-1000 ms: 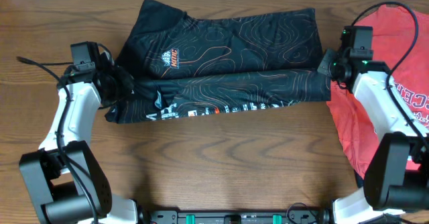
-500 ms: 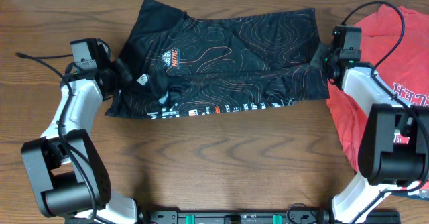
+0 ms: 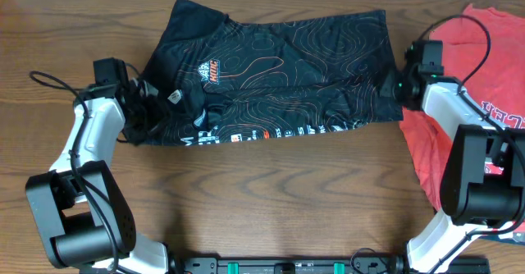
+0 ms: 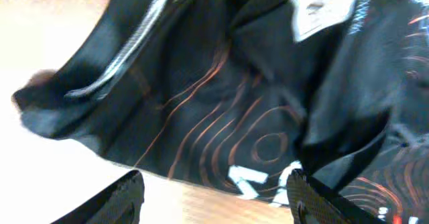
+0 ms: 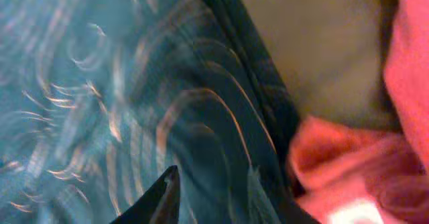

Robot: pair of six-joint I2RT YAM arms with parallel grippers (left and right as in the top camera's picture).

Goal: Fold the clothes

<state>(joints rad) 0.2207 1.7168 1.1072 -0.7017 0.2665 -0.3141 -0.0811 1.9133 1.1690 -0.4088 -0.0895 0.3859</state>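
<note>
Overhead view, read from 9 o'clock to 3 o'clock. The left gripper (image 3: 141, 108) sits at the 9 o'clock edge of the black jersey (image 3: 279, 73), where the cloth is bunched and a small white tag (image 3: 174, 98) is turned up. In the left wrist view its two fingers (image 4: 124, 198) stand wide apart at the lower frame edge, cut off there. Bare counter (image 3: 262, 200) shows between them, and the rumpled cloth lies just beyond their tips, not held.

The jersey lies spread toward the 12 o'clock side of the counter, folded over on itself. An orange logo (image 3: 209, 70) shows at its upper left and a row of white lettering (image 3: 271, 133) runs along its 6 o'clock edge. Its layers under the fold are hidden.

The right gripper (image 3: 394, 86) meets the jersey's 3 o'clock edge. The right wrist view is blurred, but two dark fingertips show, parted, over the contour-line print.

The red T-shirt (image 3: 484, 77) lies at 3 o'clock, touching the jersey's edge. It is partly covered by the right arm and cut off by the frame.
</note>
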